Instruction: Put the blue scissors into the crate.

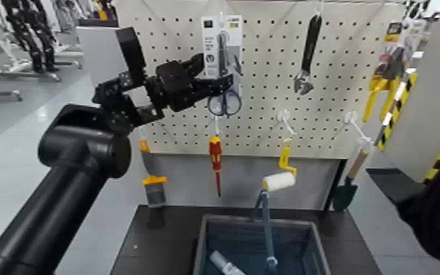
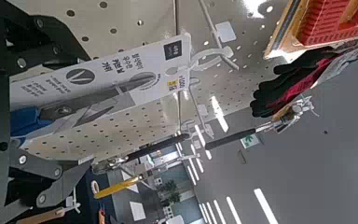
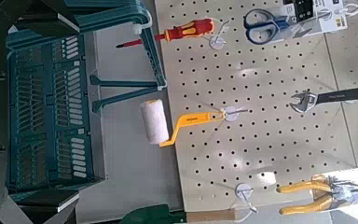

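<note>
Blue scissors (image 1: 224, 69) hang on the pegboard (image 1: 267, 88), card upright, long axis vertical, loop handles low; head view puts the left gripper (image 1: 207, 82) at the card's left edge at mid-height, so the left arm is clearly nearer, while the crate (image 1: 207, 234) sits directly below on the table (image 1: 157, 234). Left wrist view: card lies between the dark fingers (image 2: 37, 173), which bracket it; jaws look parted around it, firm closure not evident. Right wrist view: scissors (image 3: 266, 25) seen far off beside the red screwdriver (image 3: 182, 33); right gripper visible at the left edge, parked away.
</note>
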